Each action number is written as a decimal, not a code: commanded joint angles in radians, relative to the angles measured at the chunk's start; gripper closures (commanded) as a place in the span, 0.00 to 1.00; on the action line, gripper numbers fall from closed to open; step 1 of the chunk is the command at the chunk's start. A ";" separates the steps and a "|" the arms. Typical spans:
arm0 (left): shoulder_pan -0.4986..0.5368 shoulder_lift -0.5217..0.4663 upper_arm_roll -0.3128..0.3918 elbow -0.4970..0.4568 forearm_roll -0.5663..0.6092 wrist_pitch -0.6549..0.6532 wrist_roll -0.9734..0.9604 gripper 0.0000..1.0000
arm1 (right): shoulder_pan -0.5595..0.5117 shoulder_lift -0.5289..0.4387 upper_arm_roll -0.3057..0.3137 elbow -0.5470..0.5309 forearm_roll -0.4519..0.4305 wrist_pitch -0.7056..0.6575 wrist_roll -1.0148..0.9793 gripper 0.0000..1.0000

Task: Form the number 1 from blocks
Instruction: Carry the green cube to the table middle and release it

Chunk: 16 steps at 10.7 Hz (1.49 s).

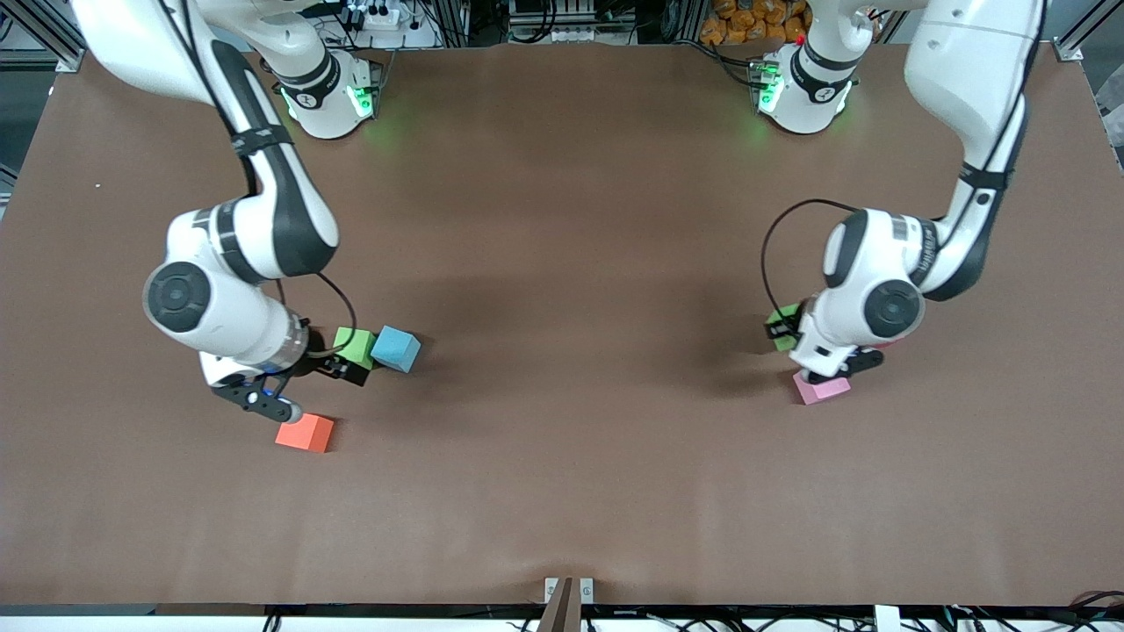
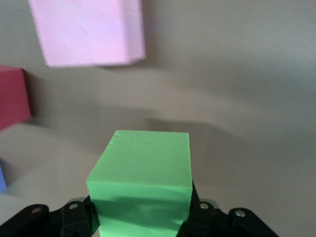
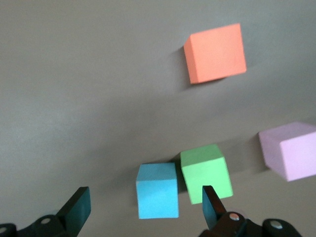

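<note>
My left gripper is shut on a green block, low over the table at the left arm's end; in the front view that green block peeks out beside the wrist. A pink block lies just nearer the camera, and the left wrist view shows the pink block with a red block beside it. At the right arm's end my right gripper hangs open over the table between an orange block and a touching pair, a second green block and a blue block.
The right wrist view shows the open right gripper with the blue block, the green block, the orange block and another pink block, which the right arm hides in the front view. Brown table spans the middle.
</note>
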 commanded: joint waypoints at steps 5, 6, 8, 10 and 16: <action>-0.193 -0.017 -0.223 -0.023 0.015 -0.023 -0.292 1.00 | -0.050 0.046 -0.023 0.001 -0.041 0.079 -0.211 0.00; -0.235 -0.011 -0.259 -0.032 0.015 -0.019 -0.373 1.00 | -0.073 0.069 -0.025 0.005 -0.041 0.118 -0.295 0.00; -0.313 0.013 -0.302 -0.051 0.015 0.033 -0.471 1.00 | -0.101 0.107 -0.023 0.038 -0.042 0.132 -0.415 0.00; -0.417 0.067 -0.304 -0.054 0.016 0.137 -0.519 1.00 | -0.120 0.153 -0.023 0.089 -0.042 0.132 -0.452 0.00; -0.494 0.104 -0.327 -0.052 0.015 0.174 -0.523 1.00 | -0.155 0.256 -0.038 0.156 -0.027 0.204 -0.448 0.00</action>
